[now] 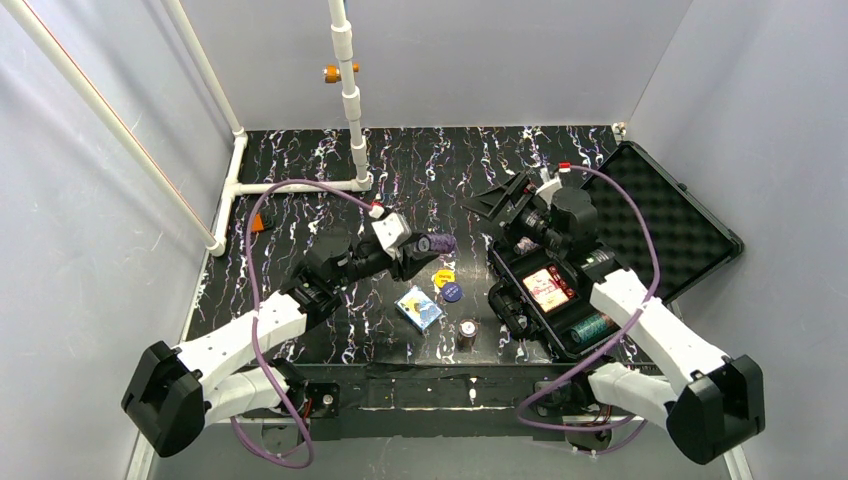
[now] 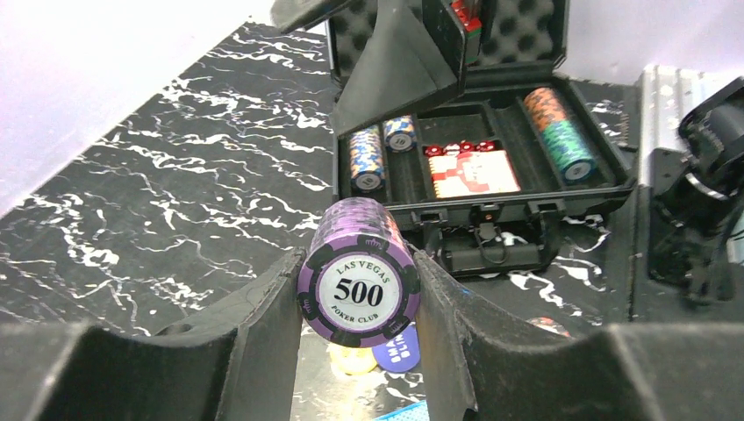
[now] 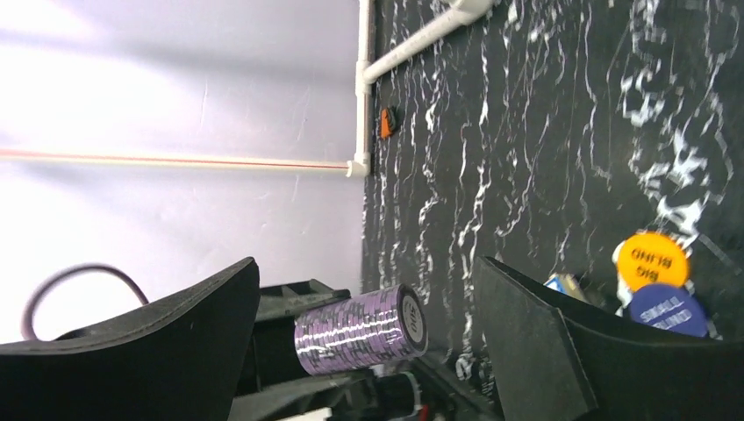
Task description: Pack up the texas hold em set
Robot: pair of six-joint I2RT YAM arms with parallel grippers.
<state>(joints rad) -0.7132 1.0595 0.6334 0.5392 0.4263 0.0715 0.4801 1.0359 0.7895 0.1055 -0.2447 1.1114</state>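
My left gripper (image 1: 428, 247) is shut on a purple stack of 500 chips (image 1: 437, 243), held sideways above the table; the stack is at the centre of the left wrist view (image 2: 360, 267) and shows in the right wrist view (image 3: 360, 330). The black case (image 1: 520, 300) lies open at right, its foam lid (image 1: 680, 225) laid back. It holds a red card deck (image 1: 547, 288), green chips (image 1: 592, 325) and blue chips (image 2: 367, 158). My right gripper (image 1: 505, 200) is open and empty above the case's far left corner. On the table lie a blue deck (image 1: 419, 308), a yellow button (image 1: 442, 277), a blue button (image 1: 452, 292) and a dark chip stack (image 1: 468, 331).
A white pipe frame (image 1: 350, 110) stands at the back left with an orange clip (image 1: 331, 72). A small orange piece (image 1: 258, 223) lies by the left pipe. Grey walls enclose the table on three sides. Red dice (image 2: 456, 147) sit in the case beside the deck.
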